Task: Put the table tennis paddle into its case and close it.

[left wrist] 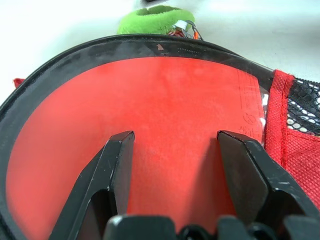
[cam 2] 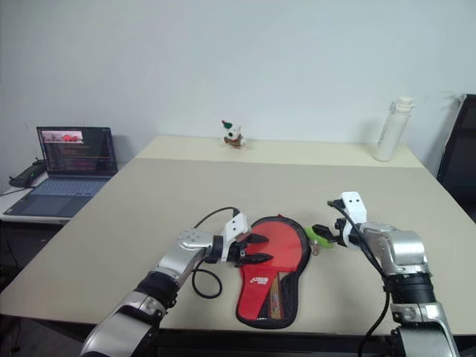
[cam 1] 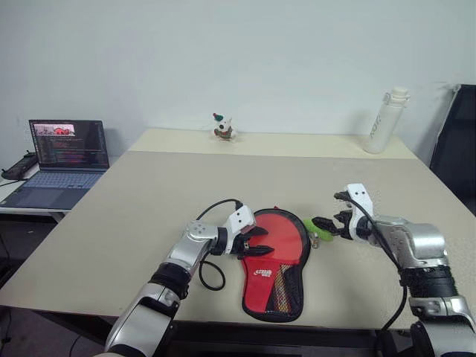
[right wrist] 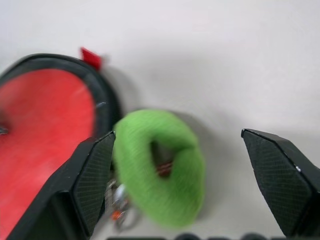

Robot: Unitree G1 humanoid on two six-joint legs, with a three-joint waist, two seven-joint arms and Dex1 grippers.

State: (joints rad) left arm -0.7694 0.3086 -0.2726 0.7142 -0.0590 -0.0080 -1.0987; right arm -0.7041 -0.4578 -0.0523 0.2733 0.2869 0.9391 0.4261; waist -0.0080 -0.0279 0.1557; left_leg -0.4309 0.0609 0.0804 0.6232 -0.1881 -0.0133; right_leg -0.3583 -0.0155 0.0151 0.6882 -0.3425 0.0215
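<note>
Paddle case (cam 1: 277, 268) lies flat on the beige table (cam 1: 149, 201) near its front edge, round end pointing to 12 o'clock and narrow mesh end to 6 o'clock, red side up with a white logo near the neck. Whether the table tennis paddle sits inside it cannot be told; the round red area ringed by the black zip edge could be either fabric or rubber. Far off at 9 o'clock an open laptop (cam 1: 63, 160) stands on a lower side desk. Next comes the left gripper (cam 1: 253, 242), at the 9 o'clock edge of the case's round part, pointing toward 3 o'clock; in its wrist view the two black fingers (left wrist: 112, 175) stand moderately apart over the red face, holding nothing. A small toy figure (cam 1: 222, 128) sits at the table's far edge, 12 o'clock from the case. Just off the case's rim at 2 o'clock lies a green loop (right wrist: 160, 165) (with some small metal bits on it). The right gripper (cam 1: 332, 217) hovers beside that loop with its jaws spread wide and empty, the loop lying between them in the wrist view. A white bottle (cam 1: 384, 120) stands upright at the far 1 o'clock corner
</note>
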